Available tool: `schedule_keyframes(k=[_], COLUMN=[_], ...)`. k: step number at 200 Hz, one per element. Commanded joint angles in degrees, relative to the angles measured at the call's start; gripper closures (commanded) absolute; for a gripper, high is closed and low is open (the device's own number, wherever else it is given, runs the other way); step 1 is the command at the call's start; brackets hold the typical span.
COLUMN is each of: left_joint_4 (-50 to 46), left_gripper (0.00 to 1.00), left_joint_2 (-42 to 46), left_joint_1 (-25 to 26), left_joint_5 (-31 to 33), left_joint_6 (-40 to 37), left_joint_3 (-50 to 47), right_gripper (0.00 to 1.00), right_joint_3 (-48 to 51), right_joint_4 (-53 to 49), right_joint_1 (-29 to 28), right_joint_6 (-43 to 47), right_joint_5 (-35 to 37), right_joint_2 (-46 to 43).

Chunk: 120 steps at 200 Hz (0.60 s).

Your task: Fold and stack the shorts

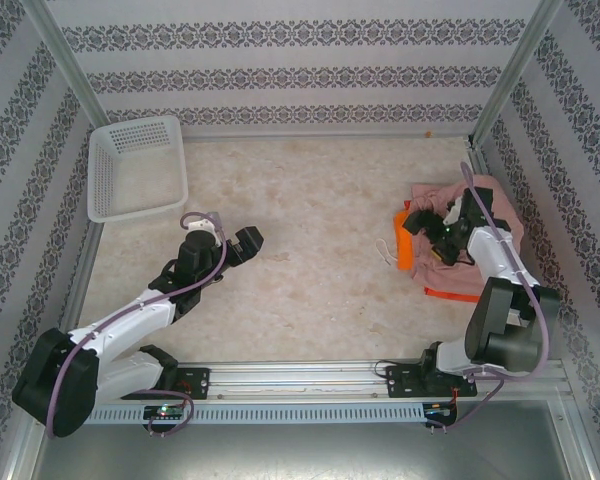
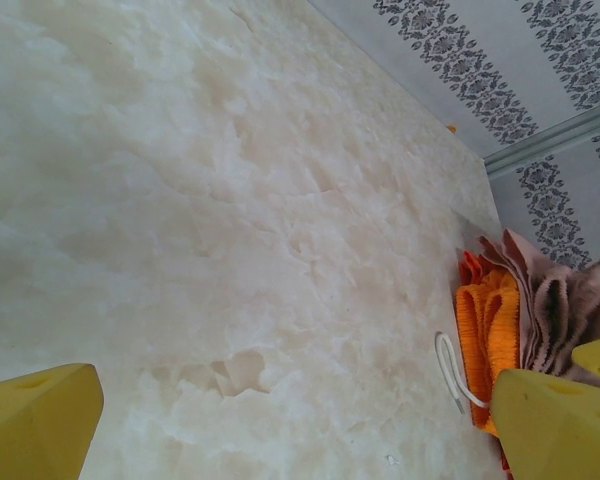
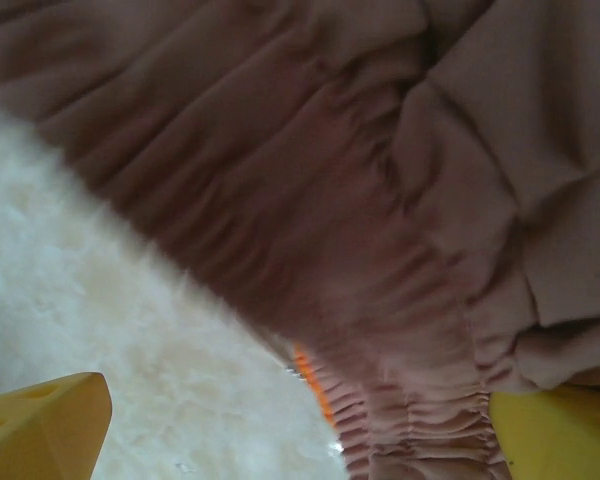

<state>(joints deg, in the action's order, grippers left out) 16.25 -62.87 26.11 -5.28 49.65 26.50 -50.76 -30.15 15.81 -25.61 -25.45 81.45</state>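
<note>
**A:** Where does everything lie?

**B:** Take the white basket (image 1: 137, 165) as the mark, at the far left corner of the table (image 1: 310, 200). The shorts (image 1: 432, 190) are heaped clear across the table from it, on the right side. A pink pair (image 1: 510, 210) is on top, and an orange pair (image 1: 408, 240) pokes out at the edge facing the basket.

**A:** And the arms?

**B:** The right gripper (image 1: 420, 222) hangs over that basket-facing edge, fingers spread wide, gripping nothing. Its wrist camera shows the pink gathered waistband (image 3: 410, 420) running between the two tips. The left gripper (image 1: 250, 240) sits between basket and heap, nearer the basket, also wide open over bare table.

**A:** Which way does the heap run?

**B:** Far to near, I'd say, crosswise to the line from the basket. The right arm is plainly nearer, so the first pinch looks like its job. A white drawstring (image 1: 385, 250) trails from the orange pair toward the basket.
</note>
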Motion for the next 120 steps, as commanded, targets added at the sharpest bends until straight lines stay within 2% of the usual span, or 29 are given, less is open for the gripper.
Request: schedule_keyframes(k=[1, 43, 71, 96, 120], left_joint_4=[-1.9, -7.1, -12.7, -12.8, -8.3], left_gripper=[0.0, 0.0, 0.0, 0.0, 0.0], left_joint_2=[1.4, 5.9, 12.1, 17.0, 19.3], left_joint_1=[-0.9, -1.6, -2.3, -3.3, -5.5], left_joint_5=[1.6, 5.2, 13.0, 21.0, 27.9], left_joint_6=[-1.6, -7.5, -16.9, -27.5, -37.0], left_joint_3=[-0.9, 0.3, 1.6, 0.8, -2.4], right_gripper=[0.03, 0.02, 0.03, 0.02, 0.02], right_joint_3=[2.9, 0.6, -2.0, 1.8, 10.1], right_joint_4=[2.8, 2.1, 3.4, 11.1, 22.9], right_joint_1=[2.4, 2.2, -2.0, -5.1, -6.4], right_joint_6=[-2.0, -4.3, -2.3, 1.1, 6.5], right_joint_5=[1.3, -3.4, 0.3, 5.3, 8.7], right_joint_2=[-2.3, -13.0, -21.7, -26.6, -28.8])
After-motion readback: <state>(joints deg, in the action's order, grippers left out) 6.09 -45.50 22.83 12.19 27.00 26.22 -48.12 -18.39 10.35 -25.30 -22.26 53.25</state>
